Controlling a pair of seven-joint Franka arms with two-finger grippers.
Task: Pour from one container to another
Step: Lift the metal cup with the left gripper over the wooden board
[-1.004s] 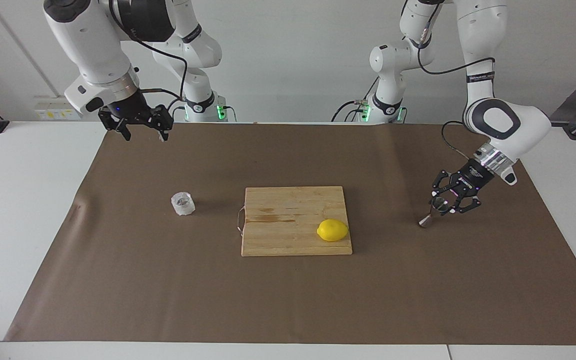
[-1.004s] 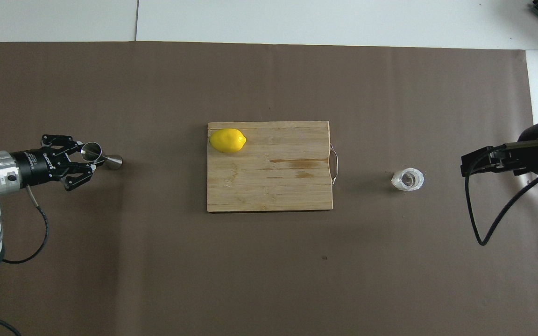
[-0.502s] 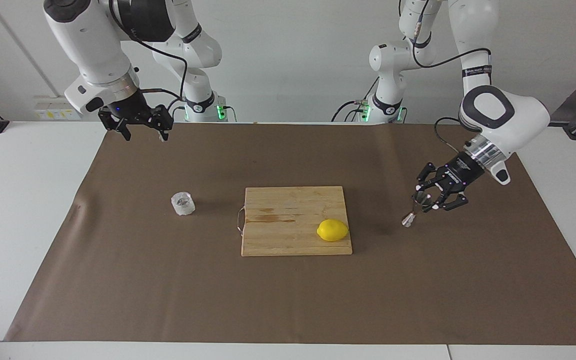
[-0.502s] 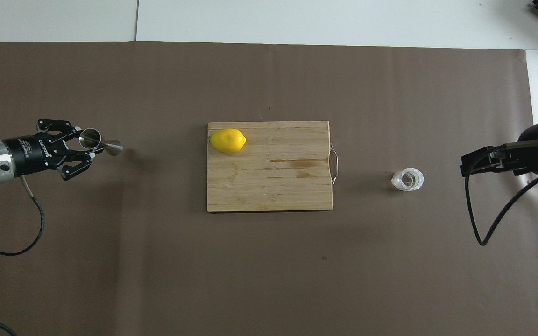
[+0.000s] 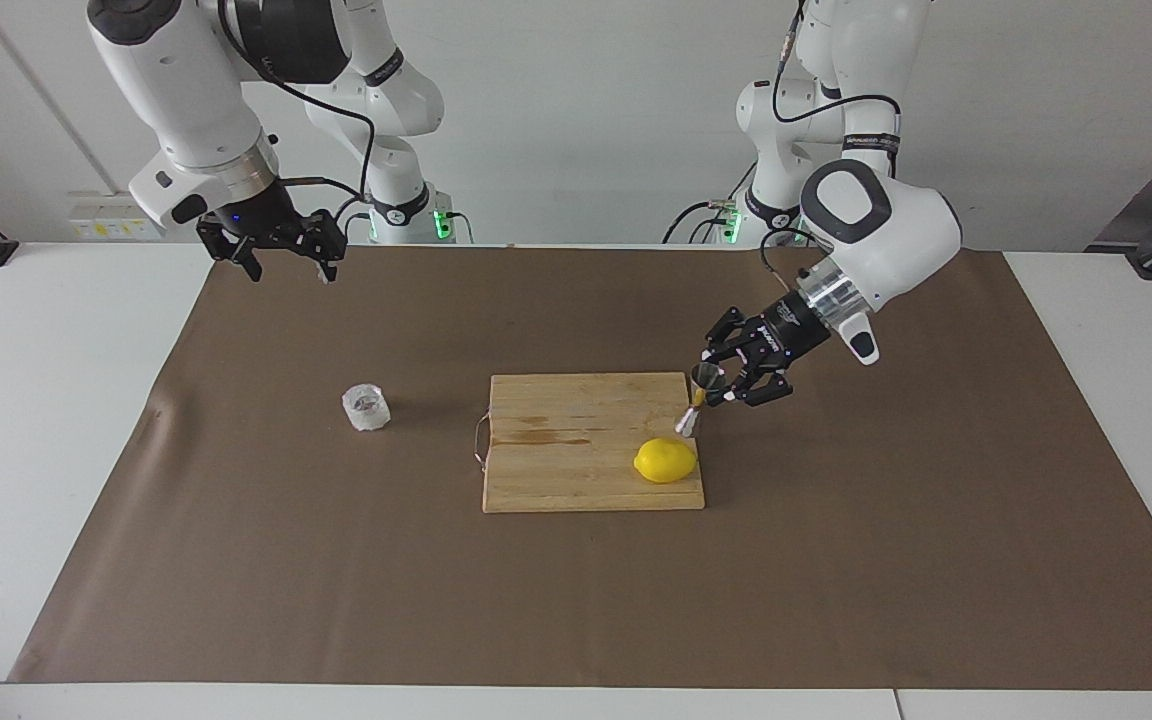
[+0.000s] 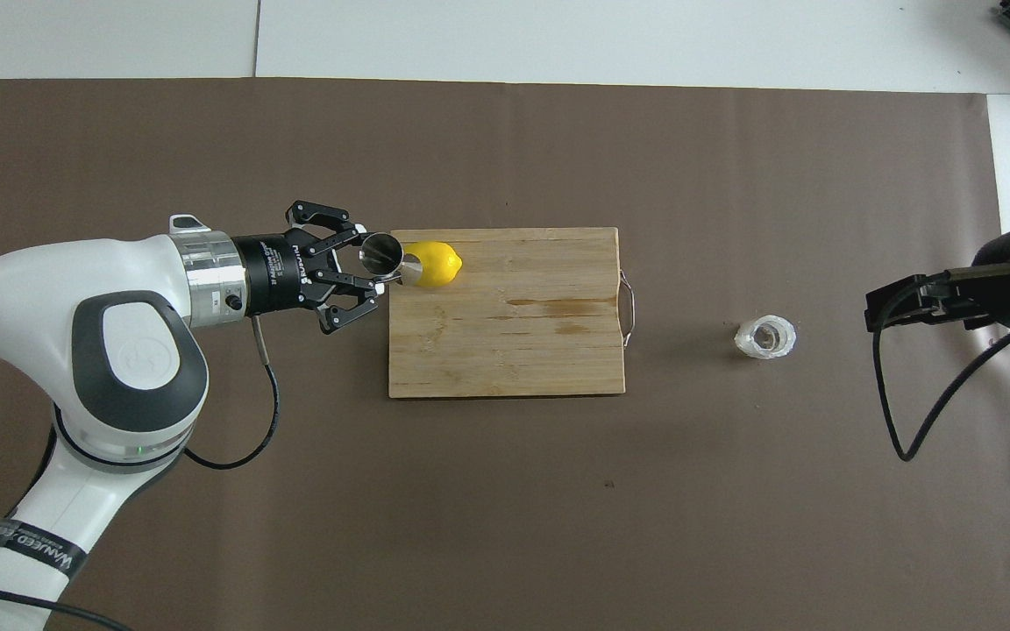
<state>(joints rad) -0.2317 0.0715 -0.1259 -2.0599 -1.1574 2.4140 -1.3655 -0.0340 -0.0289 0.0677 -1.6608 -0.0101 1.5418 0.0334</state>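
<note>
The left gripper (image 5: 714, 386) is clamped on the jigger (image 5: 698, 398), its fingertips pinching the narrow waist while the outer links splay to the sides. It carries the jigger in the air, tilted, over the edge of the board (image 5: 576, 470) at the left arm's end, just above the lemon (image 5: 665, 460). In the overhead view the left gripper (image 6: 375, 267) shows the jigger (image 6: 380, 255) with its open upper cone facing the camera and its lower cone overlapping the lemon (image 6: 437, 264); the facing view shows the jigger clear of the fruit. The lemon lies on the board (image 6: 505, 350) in the corner toward the left arm's end and farther from the robots. The board sits in the middle of the brown mat (image 5: 836, 560), with a wire handle (image 5: 479, 443) on the edge toward the right arm's end. The glass (image 5: 366, 407) stands upright on the mat, well apart from the board, toward the right arm's end; in the overhead view the glass (image 6: 765, 337) is level with the board's middle. The right gripper (image 5: 286, 250) waits with its fingers spread and nothing between them, raised over the mat's side at the right arm's end, well away from the glass. In the overhead view the right gripper (image 6: 886, 308) appears at the frame's side, near the glass but not over it.
</note>
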